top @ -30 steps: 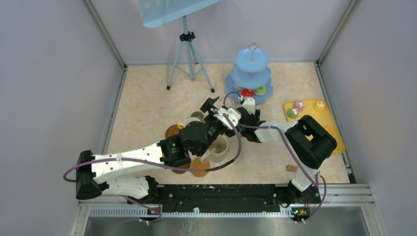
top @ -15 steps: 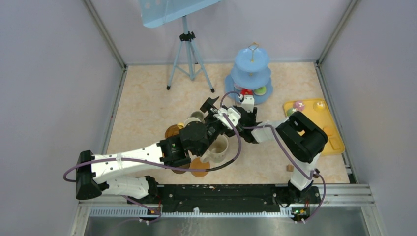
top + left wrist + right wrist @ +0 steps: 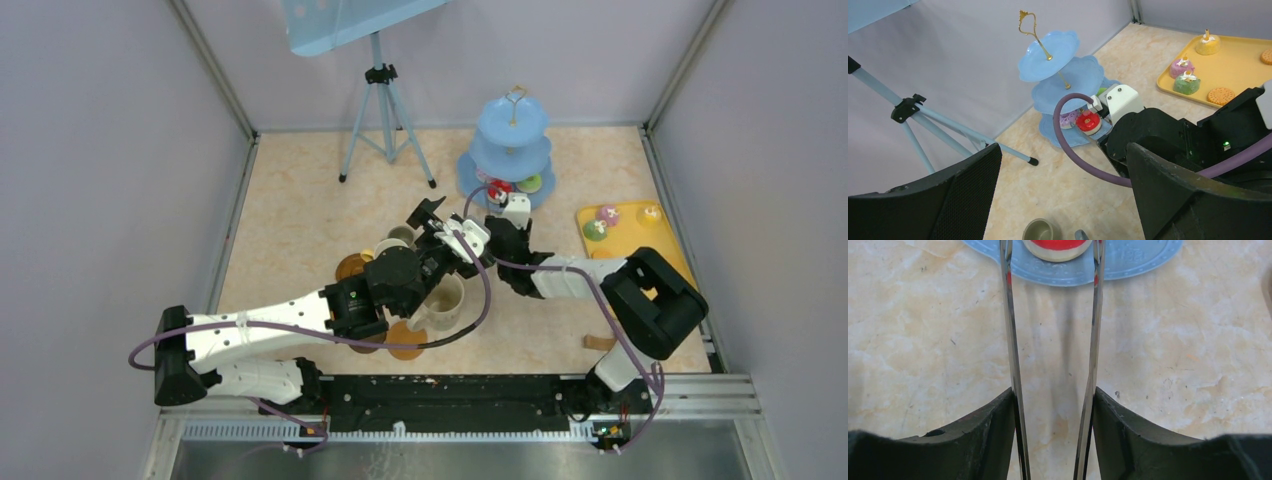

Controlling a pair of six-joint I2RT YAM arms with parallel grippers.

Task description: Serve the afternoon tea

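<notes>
Right elbow (image 3: 655, 315) now farther out; right fingers (image 3: 983, 425) clamp metal tongs (image 3: 1010, 340) straddling round red toy cake (image 3: 1057, 245) at its sides, likely light, slick; left fingers (image 3: 963, 195) wide, empty.

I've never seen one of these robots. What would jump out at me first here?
The light-blue three-tier cake stand at the back of the table stands out. The right gripper holds metal tongs whose arms straddle a red toy cake on the stand's bottom tier. To the right lies a yellow tray with more toy cakes.
</notes>
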